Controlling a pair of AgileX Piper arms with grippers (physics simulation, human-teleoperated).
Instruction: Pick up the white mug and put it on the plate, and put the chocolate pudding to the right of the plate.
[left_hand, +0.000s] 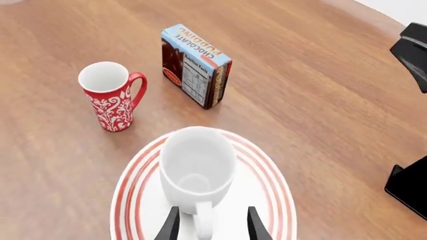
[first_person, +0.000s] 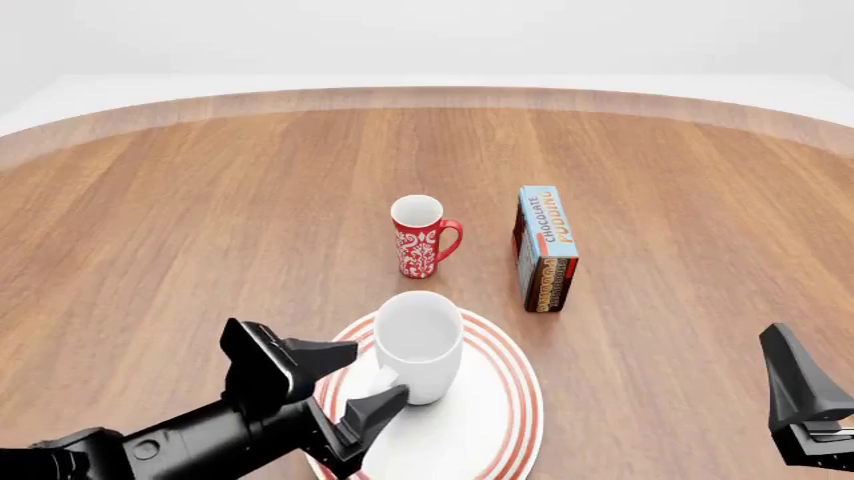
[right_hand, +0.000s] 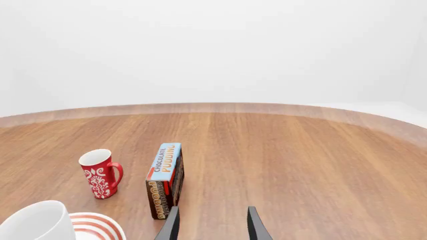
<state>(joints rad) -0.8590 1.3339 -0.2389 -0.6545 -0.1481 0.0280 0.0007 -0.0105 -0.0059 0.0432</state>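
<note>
Through the left wrist view, I saw the white mug (left_hand: 197, 167) standing upright on the plate (left_hand: 270, 187), its handle pointing back toward the left gripper (left_hand: 212, 227), whose 2 fingers stood apart on either side of that handle without visibly pinching it; I judged the mug placed and the release the thing to finish cleanly, by drawing straight back along the handle's line so neither finger clipped the loop and dragged the mug off the rings. Beyond it stood the red mug (left_hand: 112, 97) and the chocolate pudding (left_hand: 197, 65), on edge and well apart from the plate. In the front view, the white mug (first_person: 419, 345) sat toward the far part of the plate (first_person: 514, 400), with the left gripper (first_person: 350, 385) just beside it, while the chocolate pudding (first_person: 547, 250) stood beyond the plate and a little to its right, the red mug (first_person: 420, 236) to its left, and the right gripper (first_person: 801, 400) waited low at the right edge; from here I could not tell its opening. In the right wrist view, the right gripper (right_hand: 212, 225) had its fingers parted and empty, the chocolate pudding (right_hand: 165, 180) just ahead and slightly off their line; I would square up on the box's narrow width before closing.
</note>
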